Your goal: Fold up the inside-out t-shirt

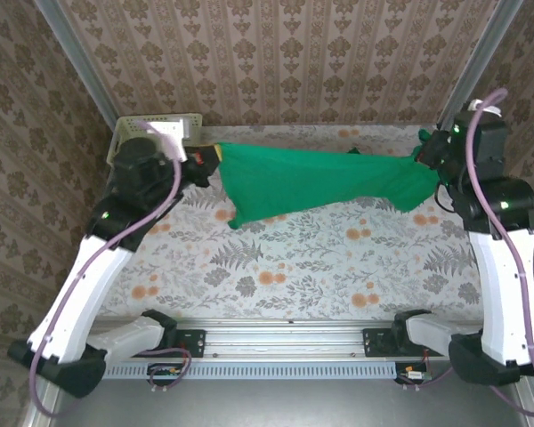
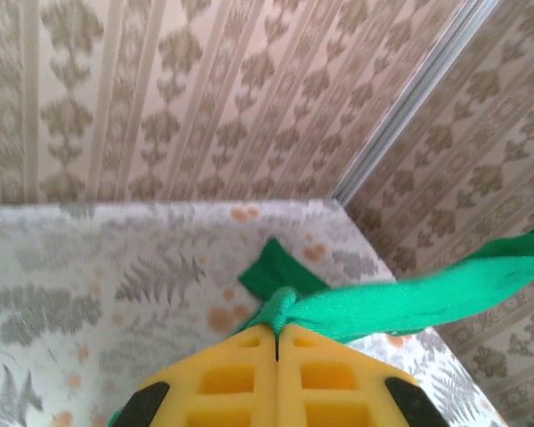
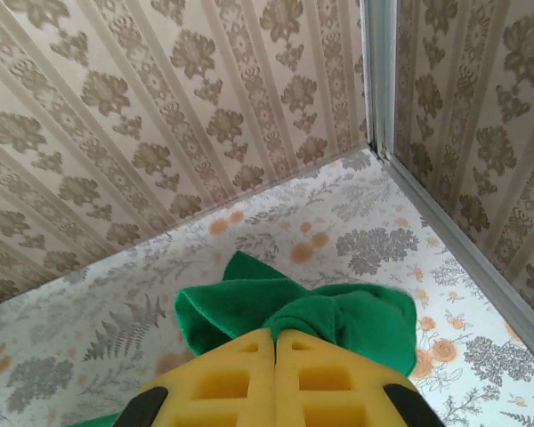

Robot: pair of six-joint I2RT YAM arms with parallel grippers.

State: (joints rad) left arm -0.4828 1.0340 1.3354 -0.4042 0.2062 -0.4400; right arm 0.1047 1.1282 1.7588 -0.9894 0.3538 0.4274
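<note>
A pale basket [image 1: 185, 118] sat at the upper left of the top view, against the back wall [image 1: 276, 53] of brown damask wallpaper. A floral, fern-printed tablecloth [image 1: 320, 258] covered the middle. Metal corner strips [image 1: 80, 62] ran up both upper corners, and a grey rail [image 1: 285, 342] crossed the bottom.

A staged robot-lab booth is indicated by beige damask-patterned wallpaper panels [image 1: 276, 53] framed with silver aluminium posts [image 1: 77, 58], a floral-printed cloth tabletop [image 1: 320, 258] and a slotted metal mounting rail [image 1: 285, 347] along the near edge.
</note>
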